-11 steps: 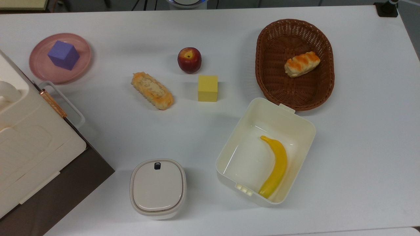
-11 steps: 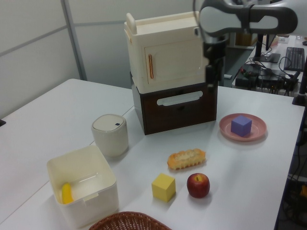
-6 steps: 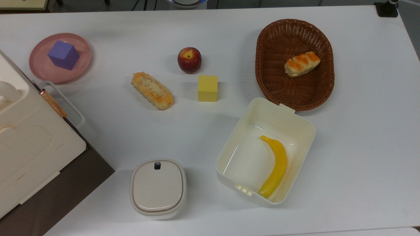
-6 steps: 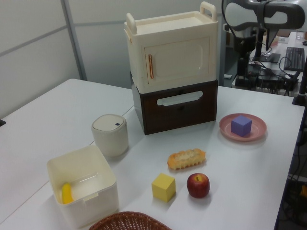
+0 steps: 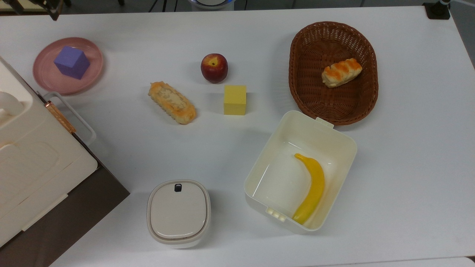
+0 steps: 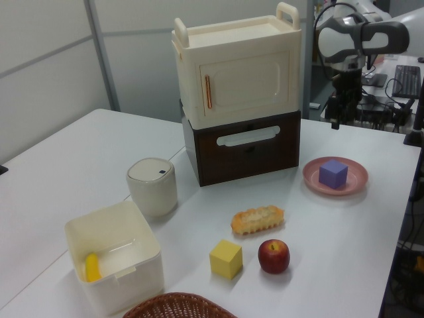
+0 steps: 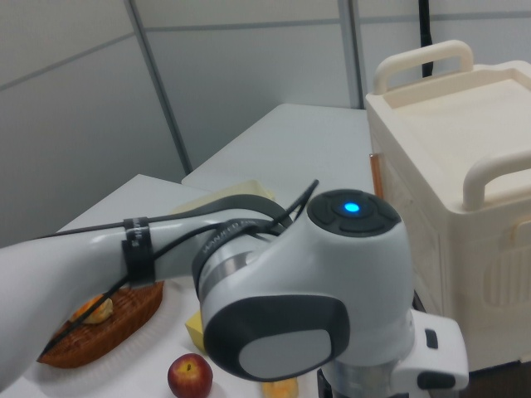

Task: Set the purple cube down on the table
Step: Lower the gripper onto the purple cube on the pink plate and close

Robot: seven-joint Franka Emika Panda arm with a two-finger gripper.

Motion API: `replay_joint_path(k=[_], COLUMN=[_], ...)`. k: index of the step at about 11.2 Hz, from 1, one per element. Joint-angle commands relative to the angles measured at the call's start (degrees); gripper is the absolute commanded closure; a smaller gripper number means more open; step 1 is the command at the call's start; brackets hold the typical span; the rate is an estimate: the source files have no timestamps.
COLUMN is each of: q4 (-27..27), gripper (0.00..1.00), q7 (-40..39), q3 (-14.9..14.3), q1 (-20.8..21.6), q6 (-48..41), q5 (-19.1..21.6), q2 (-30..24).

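One purple cube [image 5: 71,62] sits on the pink plate [image 5: 46,78] at the top view's left edge, resting inside the rim with one corner turned toward the cabinet. It is not yet on the white surface [image 5: 237,33]; the task is at its approach stage.

Change since the earlier frames: a second ago the arm stood in front of the cream cabinet [image 6: 238,69] in the left view. It has since swung toward the left view's right and now hangs beyond the plate, above the far edge of the surface. In the top view the hand [image 5: 52,9] has entered at the upper left corner, near the plate but apart from it. The cube and plate have not shifted.

Hand state: it holds nothing, and it is clear of the cube in the left view, where the hand [image 6: 343,112] hangs higher than the plate. The fingers are spread fully open.

Assessment: the arm appears to be positioning for a descent onto the cube. The next move likely calls for aligning the fingers with two opposite flat faces, since the cube sits rotated on the plate.

Other items lie well apart from the plate: yellow cube [image 5: 235,99], apple [image 5: 214,68], bread roll [image 5: 172,102].
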Motion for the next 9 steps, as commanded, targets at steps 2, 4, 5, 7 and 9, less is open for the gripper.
replay_joint_path(k=[2, 4, 5, 7, 9], q4=[-2.69, -5.6, -5.69, -5.69, -6.13], gripper=[0.0, 0.0, 0.0, 0.0, 0.0], q7=[8.1, 8.11, 8.11, 8.11, 8.02], q3=[-0.22, -0.13, 0.05, 0.31, 0.49], q1=[0.55, 0.98, 1.33, 1.95, 2.39], q6=[3.92, 7.96, 8.33, 9.21, 10.69], q5=[1.53, 1.53, 1.44, 1.27, 0.74], q2=[2.88, 4.63, 6.12, 7.97, 9.9])
